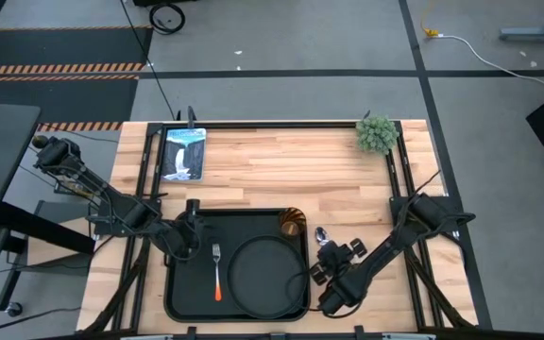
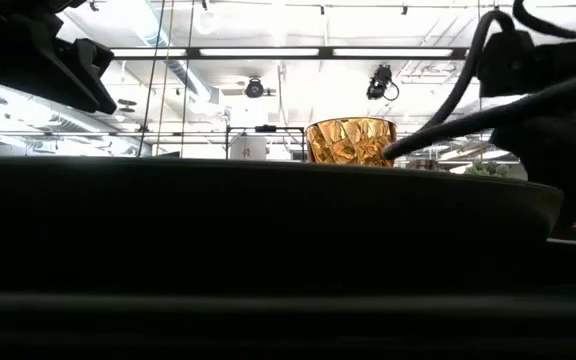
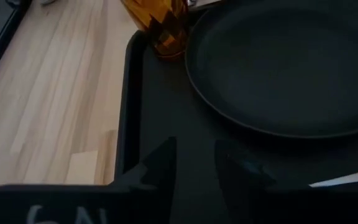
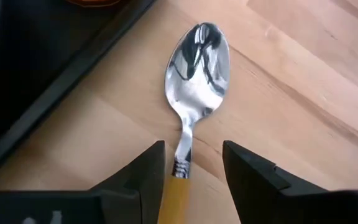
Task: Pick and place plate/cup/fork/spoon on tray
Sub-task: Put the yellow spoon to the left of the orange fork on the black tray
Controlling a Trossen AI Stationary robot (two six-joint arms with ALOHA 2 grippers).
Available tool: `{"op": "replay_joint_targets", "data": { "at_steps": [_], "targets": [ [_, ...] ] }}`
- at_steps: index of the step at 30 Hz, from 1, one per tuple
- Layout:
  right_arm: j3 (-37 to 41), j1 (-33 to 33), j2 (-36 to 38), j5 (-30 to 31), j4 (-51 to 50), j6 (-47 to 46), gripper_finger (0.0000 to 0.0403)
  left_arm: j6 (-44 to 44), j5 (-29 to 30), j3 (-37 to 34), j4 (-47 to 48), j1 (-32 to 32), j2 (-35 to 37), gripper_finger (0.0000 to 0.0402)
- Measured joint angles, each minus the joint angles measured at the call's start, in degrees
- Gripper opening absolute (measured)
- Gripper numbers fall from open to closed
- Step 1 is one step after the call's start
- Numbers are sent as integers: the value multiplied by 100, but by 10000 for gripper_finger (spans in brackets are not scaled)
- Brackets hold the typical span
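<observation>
The spoon [image 4: 194,74] lies on the table just beside the tray's [image 1: 173,302] right edge. The right gripper [image 4: 191,171] stands over its handle, jaws apart, in line with its length.

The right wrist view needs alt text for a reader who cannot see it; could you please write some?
A spoon with a shiny silver bowl and yellow-orange handle lies on the wooden table, its handle between the open fingers of the right claw. The black tray edge runs beside it.

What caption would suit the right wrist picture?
Open fingers straddle the spoon lying on the wooden table, just outside the tray.
</observation>
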State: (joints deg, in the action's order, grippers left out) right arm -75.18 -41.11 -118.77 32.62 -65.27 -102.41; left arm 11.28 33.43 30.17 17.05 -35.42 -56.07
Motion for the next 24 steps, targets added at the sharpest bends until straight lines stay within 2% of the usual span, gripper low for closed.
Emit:
{"op": "replay_joint_targets", "data": {
  "at_steps": [9, 19, 24],
  "targets": [
    [31, -35, -97, 17, 39, -539, 192, 156, 0, 0, 32, 0, 0, 117],
    [555, -271, -68, 592, 854, -720, 195, 154, -2, 0, -167, 0, 0, 117],
    [732, -312, -60, 814, 933, -732, 193, 158, -2, 0, -233, 0, 0, 117]
  ]
}}
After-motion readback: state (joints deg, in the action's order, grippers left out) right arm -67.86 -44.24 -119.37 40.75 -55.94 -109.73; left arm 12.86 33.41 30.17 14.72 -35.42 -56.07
